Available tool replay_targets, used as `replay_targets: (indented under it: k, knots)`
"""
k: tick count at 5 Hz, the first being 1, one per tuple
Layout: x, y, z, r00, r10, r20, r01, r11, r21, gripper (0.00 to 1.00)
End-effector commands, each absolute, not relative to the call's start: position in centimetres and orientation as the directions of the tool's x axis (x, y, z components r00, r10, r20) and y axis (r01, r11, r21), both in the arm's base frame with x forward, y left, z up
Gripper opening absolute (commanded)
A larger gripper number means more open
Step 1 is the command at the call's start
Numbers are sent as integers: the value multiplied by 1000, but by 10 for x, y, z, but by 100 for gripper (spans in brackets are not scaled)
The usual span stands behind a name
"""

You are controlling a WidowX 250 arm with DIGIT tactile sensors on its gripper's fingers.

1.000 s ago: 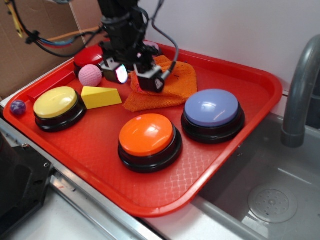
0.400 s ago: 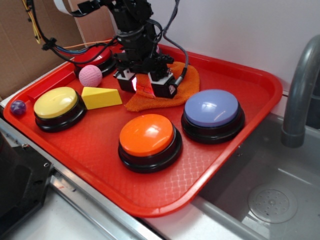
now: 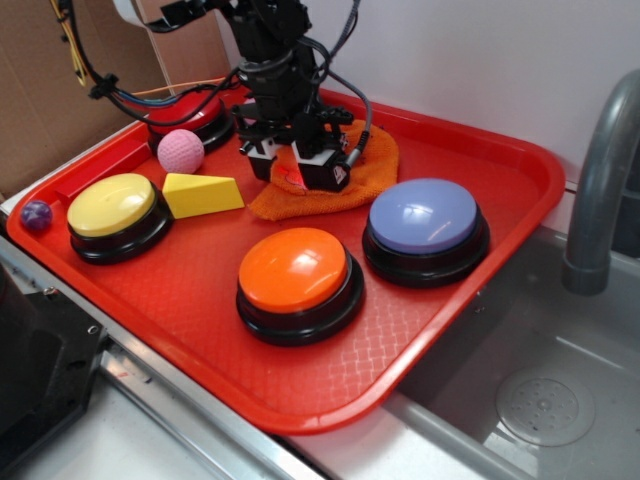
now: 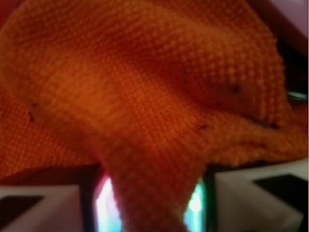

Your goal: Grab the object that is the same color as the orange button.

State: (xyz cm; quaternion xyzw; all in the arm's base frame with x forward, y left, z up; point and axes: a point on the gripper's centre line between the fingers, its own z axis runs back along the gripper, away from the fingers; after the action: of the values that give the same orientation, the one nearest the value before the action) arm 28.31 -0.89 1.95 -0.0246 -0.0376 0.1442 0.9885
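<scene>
The object, a soft orange knitted cloth [image 3: 372, 162], lies crumpled at the back of the red tray [image 3: 505, 165]. My gripper [image 3: 297, 176] stands straight down on the cloth's left part, part open and closing on a raised fold of it. In the wrist view the orange cloth [image 4: 145, 87] fills the picture, and a narrow fold runs down between the two lit pads [image 4: 103, 209] of my gripper [image 4: 150, 205]. The orange button [image 3: 295, 268], with its glossy dome and black base, sits in front of the cloth, apart from the gripper.
A lilac-blue button [image 3: 424, 215] sits right of the gripper. A yellow button [image 3: 111, 205], yellow wedge [image 3: 203, 194], pink ball [image 3: 181, 151] and red button [image 3: 190, 112] lie to the left. A small purple ball [image 3: 36, 214] is in the tray's left corner. A grey faucet [image 3: 600, 180] stands at right.
The gripper came down and shifted right onto the cloth, and its wide-open jaws closed in on a fold. The cloth bunched up a little under it.
</scene>
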Motion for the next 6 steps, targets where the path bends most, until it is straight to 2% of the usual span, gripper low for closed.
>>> replay_targets:
  k: [1,2,3,4,5,6]
  knots:
    - [290,-10,43,960,260,106,-260,966,-19,0]
    - [288,-10,55,972,218,89,-218,976,-8,0]
    - [277,-9,88,989,146,39,-146,989,11,0]
    - [254,-5,128,999,44,5,-44,999,5,0]
    - [213,-1,162,1000,9,16,-9,1000,-6,0]
    - [180,1,175,997,64,48,-62,997,-36,0]
